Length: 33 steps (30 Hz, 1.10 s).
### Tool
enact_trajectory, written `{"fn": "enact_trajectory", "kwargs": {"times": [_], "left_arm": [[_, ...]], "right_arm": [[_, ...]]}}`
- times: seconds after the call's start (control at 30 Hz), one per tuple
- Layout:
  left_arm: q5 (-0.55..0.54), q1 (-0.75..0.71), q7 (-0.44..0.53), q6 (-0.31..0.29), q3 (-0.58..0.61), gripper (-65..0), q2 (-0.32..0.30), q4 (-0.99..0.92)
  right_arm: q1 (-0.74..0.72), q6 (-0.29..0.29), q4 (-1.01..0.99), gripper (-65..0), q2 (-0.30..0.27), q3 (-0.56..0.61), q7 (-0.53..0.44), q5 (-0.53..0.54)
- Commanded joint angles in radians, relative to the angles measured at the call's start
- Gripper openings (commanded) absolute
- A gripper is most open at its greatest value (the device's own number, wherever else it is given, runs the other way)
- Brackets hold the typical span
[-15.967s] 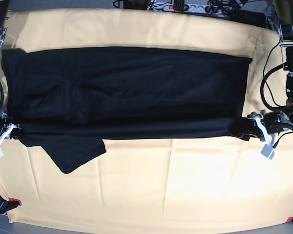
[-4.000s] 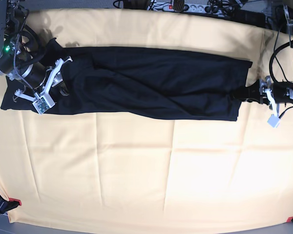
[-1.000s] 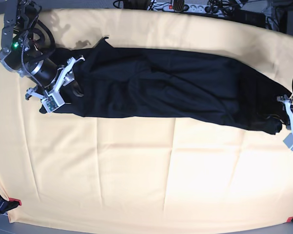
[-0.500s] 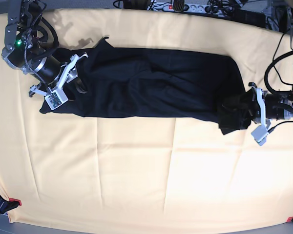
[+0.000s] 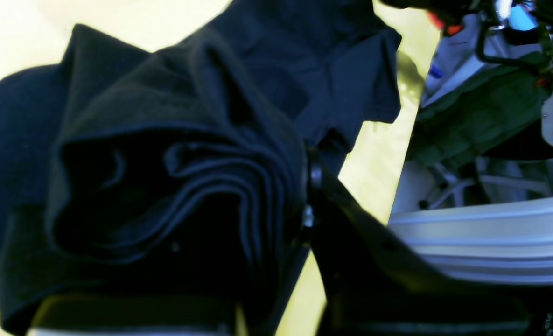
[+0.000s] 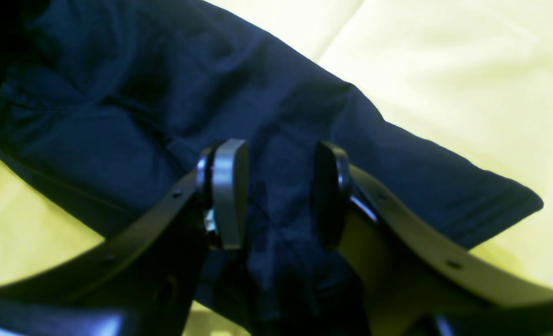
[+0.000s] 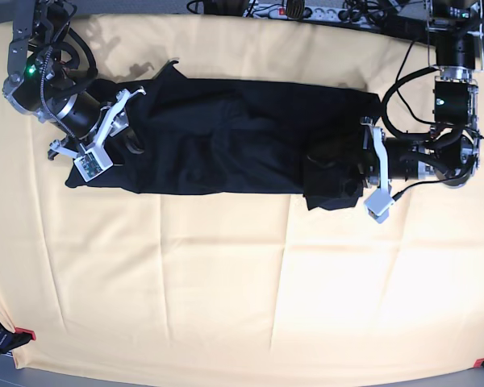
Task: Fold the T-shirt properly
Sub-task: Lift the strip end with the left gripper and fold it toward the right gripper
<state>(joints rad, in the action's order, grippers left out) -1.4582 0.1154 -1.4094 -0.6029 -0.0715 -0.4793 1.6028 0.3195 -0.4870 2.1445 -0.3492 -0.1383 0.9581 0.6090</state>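
The black T-shirt [image 7: 226, 137] lies as a long folded band across the far half of the cream cloth [image 7: 226, 282]. My left gripper [image 7: 369, 173] is shut on the shirt's right end, which is bunched into a thick wad [image 7: 335, 181] and doubled back over the band. In the left wrist view, several layers of the T-shirt [image 5: 178, 186] are stacked in my left gripper [image 5: 239, 242]. My right gripper [image 7: 113, 133] hovers above the shirt's left end. In the right wrist view my right gripper [image 6: 278, 191] is part open over the T-shirt [image 6: 117, 116].
The cream cloth covers the whole table, with creases down its middle. Power strips and cables [image 7: 306, 12] lie along the far edge. Red clips [image 7: 24, 333] hold the cloth's near corners. The left arm's body and cables [image 7: 448, 121] stand at the right.
My left gripper has moved further left with the shirt's right end, bunching it over the band. The band is shorter now. My right gripper has moved and risen.
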Motion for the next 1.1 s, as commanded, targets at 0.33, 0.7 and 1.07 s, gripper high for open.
{"fn": "enact_trajectory", "kwargs": {"times": [0.33,0.7,1.07], "left_arm": [[-0.025,0.006,0.013,-0.045,-0.008,-65.0,0.135,0.012],[-0.025,0.021,0.013,0.084,-0.009,-28.9,0.208,0.018],[-0.025,0.089,0.013,0.041,-0.133,-29.0,0.188,0.132]], "right_arm": [[-0.003,-0.004,0.013,-38.9,-0.011,-0.006,-0.02,0.012],[-0.003,-0.004,0.013,-38.9,-0.011,-0.006,-0.021,0.016],[-0.003,-0.004,0.013,-38.9,-0.011,-0.006,-0.023,0.018]]}}
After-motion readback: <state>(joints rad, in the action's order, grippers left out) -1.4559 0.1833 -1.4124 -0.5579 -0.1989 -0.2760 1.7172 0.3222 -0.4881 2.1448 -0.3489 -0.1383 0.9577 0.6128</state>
